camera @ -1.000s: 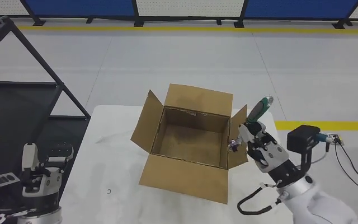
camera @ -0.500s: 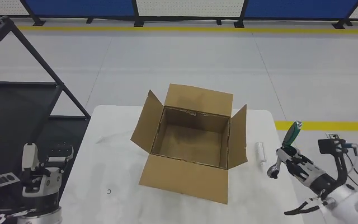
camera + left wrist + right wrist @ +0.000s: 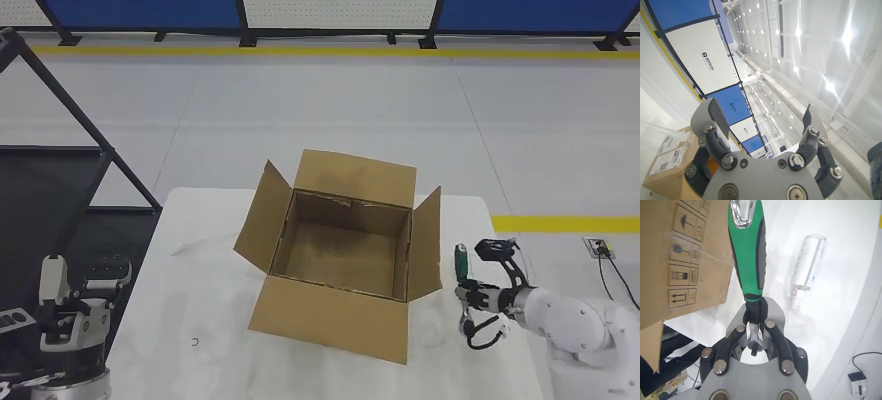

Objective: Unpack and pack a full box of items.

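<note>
Jaws of right gripper [image 3: 754,311] clenched on green-handled tool [image 3: 749,249], those of left gripper [image 3: 762,115] spread empty; looks mid-unpack, tool held just outside box [image 3: 340,250] near lying bottle [image 3: 808,264]; next calls for laying it on table [image 3: 200,300] clear of bottle, then letting go.

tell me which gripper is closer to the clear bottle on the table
Right. The right gripper sits just beside the bottle; the left gripper is far across the box.
</note>
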Action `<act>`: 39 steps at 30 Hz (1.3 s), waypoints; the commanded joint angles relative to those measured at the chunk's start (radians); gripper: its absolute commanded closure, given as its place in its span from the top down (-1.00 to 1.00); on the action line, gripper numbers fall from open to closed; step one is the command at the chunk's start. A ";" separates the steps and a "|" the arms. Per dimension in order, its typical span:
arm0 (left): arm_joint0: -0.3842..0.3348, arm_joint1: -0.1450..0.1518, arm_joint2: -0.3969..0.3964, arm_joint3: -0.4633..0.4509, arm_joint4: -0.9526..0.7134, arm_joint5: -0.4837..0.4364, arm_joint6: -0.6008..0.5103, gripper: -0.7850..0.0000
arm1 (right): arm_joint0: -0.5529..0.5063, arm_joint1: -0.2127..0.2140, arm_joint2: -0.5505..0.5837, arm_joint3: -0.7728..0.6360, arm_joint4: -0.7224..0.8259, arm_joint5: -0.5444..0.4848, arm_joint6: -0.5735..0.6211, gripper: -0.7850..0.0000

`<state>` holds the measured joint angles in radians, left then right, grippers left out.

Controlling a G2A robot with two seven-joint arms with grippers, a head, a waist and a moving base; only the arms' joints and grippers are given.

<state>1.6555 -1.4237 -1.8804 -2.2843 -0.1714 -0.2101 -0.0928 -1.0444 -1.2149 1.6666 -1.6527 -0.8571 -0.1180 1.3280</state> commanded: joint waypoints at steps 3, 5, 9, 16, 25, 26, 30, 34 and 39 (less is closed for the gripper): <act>0.000 0.000 0.000 0.000 0.000 0.000 0.000 1.00 | 0.054 0.005 -0.047 0.098 -0.026 -0.027 0.018 -1.00; 0.000 0.000 0.000 0.000 0.000 0.000 0.000 1.00 | 0.070 0.009 -0.063 0.131 -0.046 -0.025 0.028 -1.00; 0.000 0.000 0.000 0.000 0.000 0.000 0.000 1.00 | 0.086 0.015 -0.081 0.174 -0.062 -0.036 0.043 -1.00; 0.000 0.000 0.000 0.000 0.000 0.000 0.000 1.00 | 0.116 0.020 -0.132 0.249 -0.092 -0.021 0.031 -1.00; 0.000 0.000 0.000 0.000 0.000 0.000 0.000 1.00 | 0.157 0.024 -0.180 0.322 -0.085 -0.014 0.022 -0.34; 0.000 0.000 0.000 0.000 0.000 0.000 0.000 1.00 | 0.159 0.025 -0.182 0.324 -0.085 -0.014 0.022 -0.28; 0.000 0.000 0.000 0.000 0.000 0.000 0.000 1.00 | 0.159 0.030 -0.186 0.321 -0.078 -0.008 0.026 -0.10; 0.000 0.000 0.000 0.000 0.000 0.000 0.000 1.00 | 0.146 0.036 -0.180 0.301 -0.067 -0.007 0.024 0.07; 0.000 0.000 0.000 0.000 0.000 0.000 0.000 1.00 | 0.064 0.048 -0.124 0.152 -0.016 -0.029 -0.028 0.33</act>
<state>1.6555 -1.4237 -1.8804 -2.2843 -0.1714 -0.2101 -0.0928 -0.9496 -1.1708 1.5193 -1.4436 -0.8891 -0.1391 1.3160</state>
